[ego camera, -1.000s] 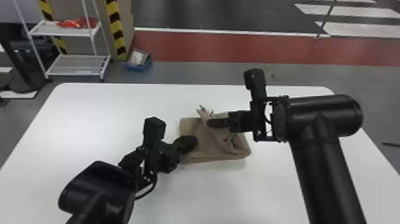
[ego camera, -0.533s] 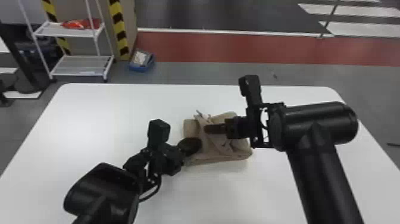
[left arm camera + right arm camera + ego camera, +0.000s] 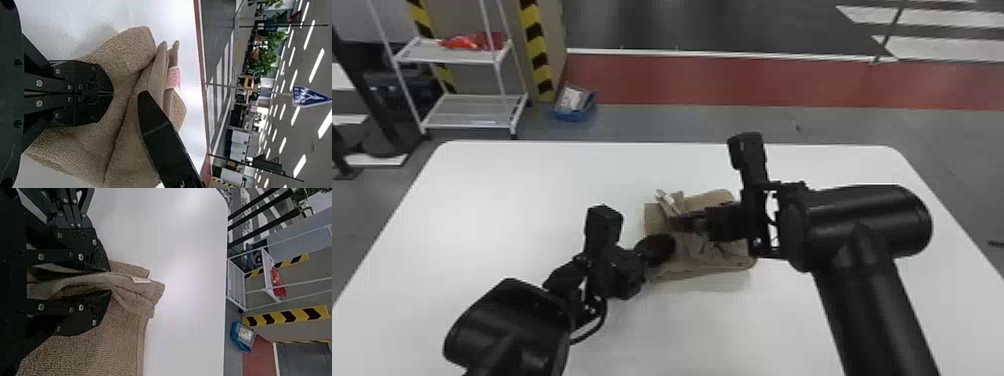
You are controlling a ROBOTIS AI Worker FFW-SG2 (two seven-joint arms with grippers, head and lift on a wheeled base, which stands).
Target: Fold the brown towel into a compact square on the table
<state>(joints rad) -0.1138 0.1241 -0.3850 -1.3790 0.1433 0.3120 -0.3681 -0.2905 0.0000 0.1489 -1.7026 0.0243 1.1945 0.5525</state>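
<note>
While the towel (image 3: pixel 704 268) lies part folded on the table (image 3: pixel 507 210), I am, I judge, shaping a late fold.
Next, the raised flap (image 3: pixel 668 202) wants laying down flat and the edges squaring up. My left gripper (image 3: pixel 112 94) is at the towel's near left, fingers together with nothing seen between them, its arm slanting up from the head view's bottom edge. My right gripper (image 3: pixel 109 281) points in slanting down from the towel's right, its fingers moderately parted around that flap rather than closed on it.
</note>
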